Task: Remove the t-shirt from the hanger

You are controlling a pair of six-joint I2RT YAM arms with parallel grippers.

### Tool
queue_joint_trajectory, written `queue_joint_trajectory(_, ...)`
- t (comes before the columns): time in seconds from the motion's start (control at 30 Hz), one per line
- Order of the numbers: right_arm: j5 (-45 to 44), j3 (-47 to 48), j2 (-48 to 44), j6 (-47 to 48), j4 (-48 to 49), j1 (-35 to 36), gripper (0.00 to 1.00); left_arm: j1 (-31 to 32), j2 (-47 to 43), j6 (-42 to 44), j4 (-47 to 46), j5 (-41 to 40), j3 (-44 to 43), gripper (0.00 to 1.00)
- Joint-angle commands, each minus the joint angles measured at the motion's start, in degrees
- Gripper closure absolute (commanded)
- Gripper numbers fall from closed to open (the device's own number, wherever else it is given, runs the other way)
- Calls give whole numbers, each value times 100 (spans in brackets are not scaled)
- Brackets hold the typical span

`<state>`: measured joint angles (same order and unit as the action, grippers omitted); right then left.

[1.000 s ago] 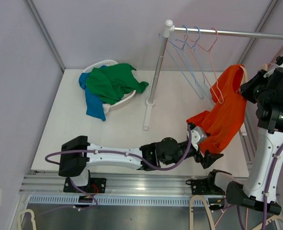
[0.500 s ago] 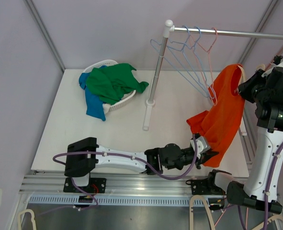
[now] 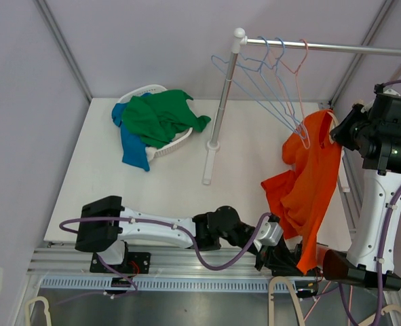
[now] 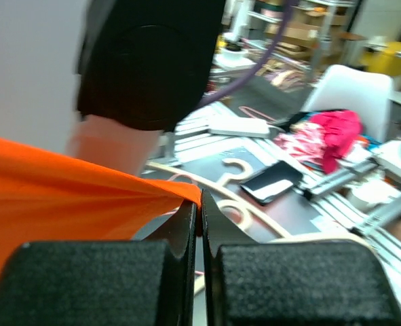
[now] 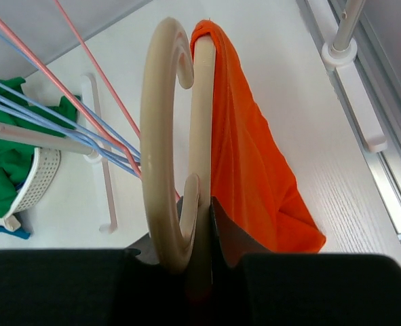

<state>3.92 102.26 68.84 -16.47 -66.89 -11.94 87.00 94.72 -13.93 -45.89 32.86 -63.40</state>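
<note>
T-shirt (image 3: 315, 178) (one, orange) pinched in left jaws, right jaws gripping its hanger (image 5: 154, 149).

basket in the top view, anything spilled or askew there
The white basket is overfilled: a green garment is heaped over its rim, and a blue garment hangs out of it onto the table. Nothing looks damaged.

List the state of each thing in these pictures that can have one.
Orange t-shirt: draped on the cream curved hanger, hem pinched.
Cream curved hanger: off the metal rail.
Left gripper: shut on the orange t-shirt.
Right gripper: shut on the cream curved hanger.
Pink and blue wire hangers: bare, hung on the metal rail.
White plastic basket: holding green and blue clothes.
</note>
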Motion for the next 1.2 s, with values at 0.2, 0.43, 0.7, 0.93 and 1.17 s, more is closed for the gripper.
queue_joint_trajectory(0.2,-225,48,-63,-67,1407,105,100,283,-410,336,1643,269,-806,99)
queue_joint_trajectory(0.43,-269,242,-160,-93,1231,236,100,-209,-322,-398,3119,-3729,-1034,31)
queue_joint_trajectory(0.7,-331,479,-169,-181,1170,394,100,-263,-525,-830,2982,-6290,-753,1)
queue_joint_trajectory(0.93,-612,558,-134,-269,1135,676,100,-263,64,-356,2331,-6679,-1323,1)
queue_joint_trajectory(1.17,-779,567,-20,-269,1143,869,100,-254,433,74,1241,-5310,-1386,1)
